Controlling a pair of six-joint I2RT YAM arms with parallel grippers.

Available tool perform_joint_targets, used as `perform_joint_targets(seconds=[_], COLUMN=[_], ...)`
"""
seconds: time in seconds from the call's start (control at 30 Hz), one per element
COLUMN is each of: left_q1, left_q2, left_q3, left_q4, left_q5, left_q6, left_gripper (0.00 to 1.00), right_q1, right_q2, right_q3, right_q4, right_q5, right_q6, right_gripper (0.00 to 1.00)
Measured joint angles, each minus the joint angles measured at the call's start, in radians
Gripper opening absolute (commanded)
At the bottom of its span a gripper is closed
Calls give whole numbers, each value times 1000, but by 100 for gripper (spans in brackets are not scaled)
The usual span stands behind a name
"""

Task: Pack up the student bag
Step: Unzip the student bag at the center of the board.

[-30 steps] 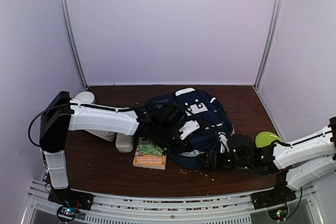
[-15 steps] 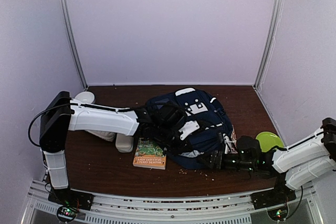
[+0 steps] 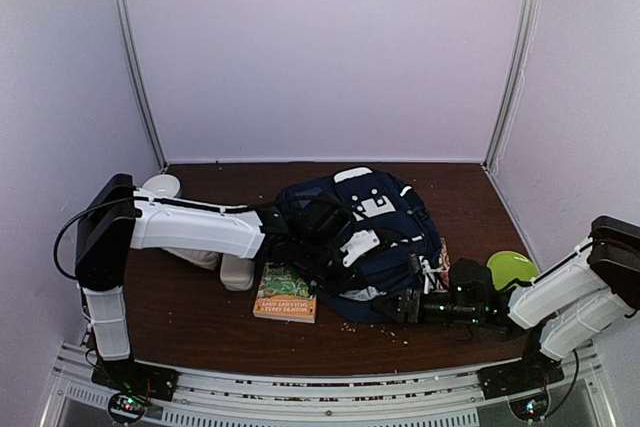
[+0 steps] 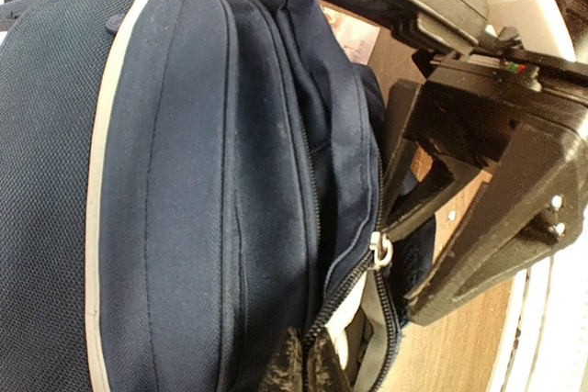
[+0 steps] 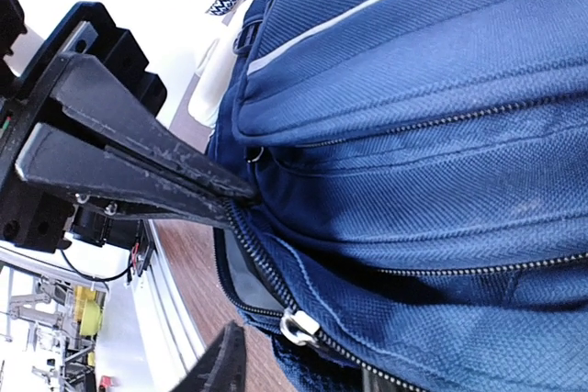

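While left fingers pinch student bag [image 3: 365, 232] zipper edge, right [image 4: 390, 227] are open.

Overhead rear view (wrist cameras close on bag [image 4: 184, 181])

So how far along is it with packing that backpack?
Early, it seems. The backpack has a zipper partly open, showing pale lining. Both end effectors, left and right, are at that opening; only the left grips its edge. A book and green plate lie outside on the table.

dark wood table [image 3: 190, 322], student bag [image 3: 385, 222], book [image 3: 286, 293], green plate [image 3: 511, 267], scattered crumbs
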Motion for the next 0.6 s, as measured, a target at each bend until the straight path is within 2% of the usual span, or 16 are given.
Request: perform_joint_targets(seconds=[0.23, 0.53, 0.6], left_q1=[0, 0, 0], left_q2=[0, 0, 0], left_q3=[0, 0, 0], left_q4=[0, 1, 1], left_q5=[-4, -6, -7], left_q6=[0, 0, 0], left_gripper=[0, 0, 0], right_q1=[-3, -4, -4], right_q2=[2, -10, -10], right_q3=[0, 0, 0], right_q4=[11, 1, -2], right_q5=[-13, -16, -16], right_q6=[-7, -8, -7], right_gripper=[25, 12, 3])
